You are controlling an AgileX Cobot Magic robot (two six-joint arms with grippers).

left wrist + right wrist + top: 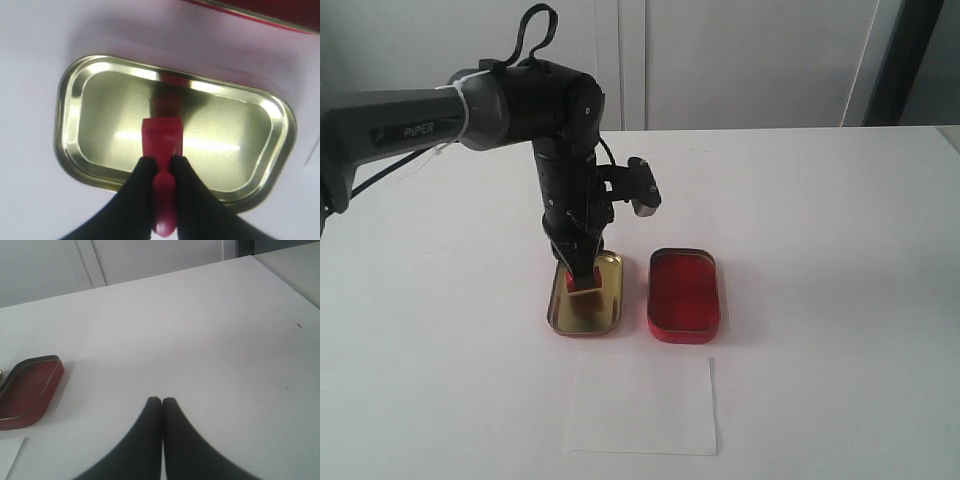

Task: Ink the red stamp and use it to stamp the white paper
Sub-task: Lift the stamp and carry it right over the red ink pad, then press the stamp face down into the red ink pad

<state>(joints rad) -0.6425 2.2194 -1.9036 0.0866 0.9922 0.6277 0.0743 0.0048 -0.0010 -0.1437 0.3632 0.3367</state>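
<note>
Two tins lie side by side on the white table (820, 250), and on the left the black arm reaches down over the first of them. The left gripper (582, 268) points straight down, its fingers (142, 175) clamped narrow on the knob of the red stamp (586, 281). In the left wrist view the stamp (161, 136) hangs block-first over the middle of the shiny gold tin (75, 100), its red reflection showing on the metal; whether the block touches the floor of the tin, I cannot tell. Just right of the gold tin (560, 312) sits the red ink tin (680, 333), apart from it by a thin strip of table. Nearer the camera, in front of both tins, the white paper (642, 405) lies flat. Over in the right wrist view, the right gripper (161, 401) has its fingertips pressed together with nothing between them, well above bare table, the red ink tin (30, 390) well off to one side
</note>
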